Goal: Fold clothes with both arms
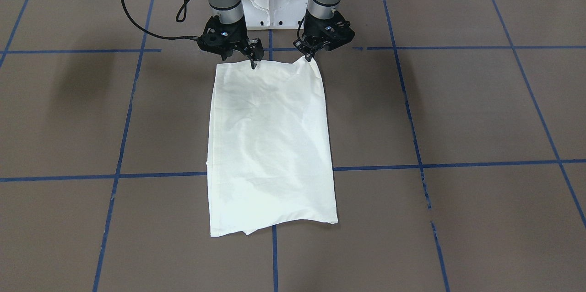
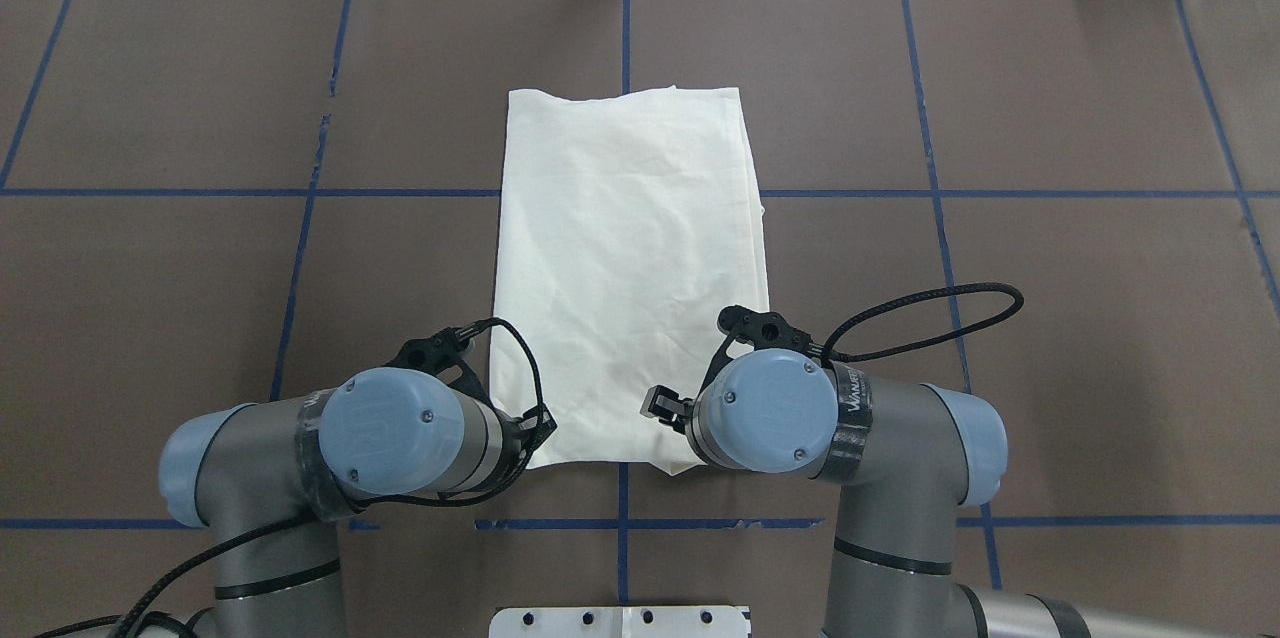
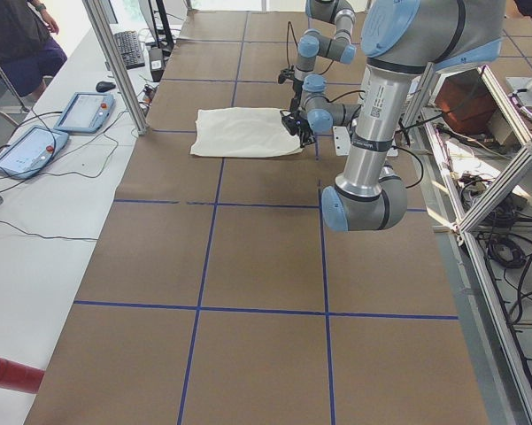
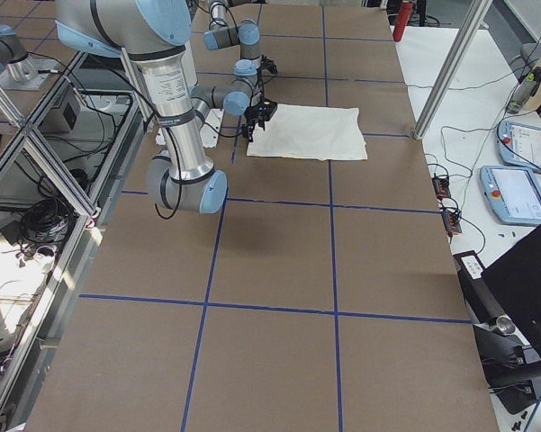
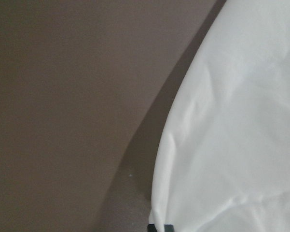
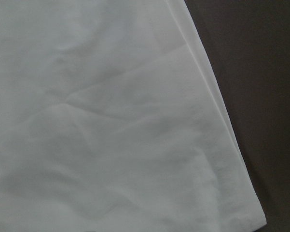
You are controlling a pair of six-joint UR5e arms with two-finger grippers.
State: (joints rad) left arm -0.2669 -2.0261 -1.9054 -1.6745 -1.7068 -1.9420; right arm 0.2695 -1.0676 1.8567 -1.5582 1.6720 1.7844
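Grips the lifted robot-side corner of the folded cream fabric T-shirt [image 1: 270,145], flat at mid brown worktop [image 1: 458,113], in the clamped black left gripper [image 1: 309,57]. The black right gripper [image 1: 253,63] is wide open, tip at the same edge.

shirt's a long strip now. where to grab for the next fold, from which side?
Grip the T-shirt at the two corners of its short edge nearest the robot, coming down from the robot's side. It lies flat as a long rectangle running away from it, so carrying that edge to the far one should halve it. The left gripper is at one such corner.
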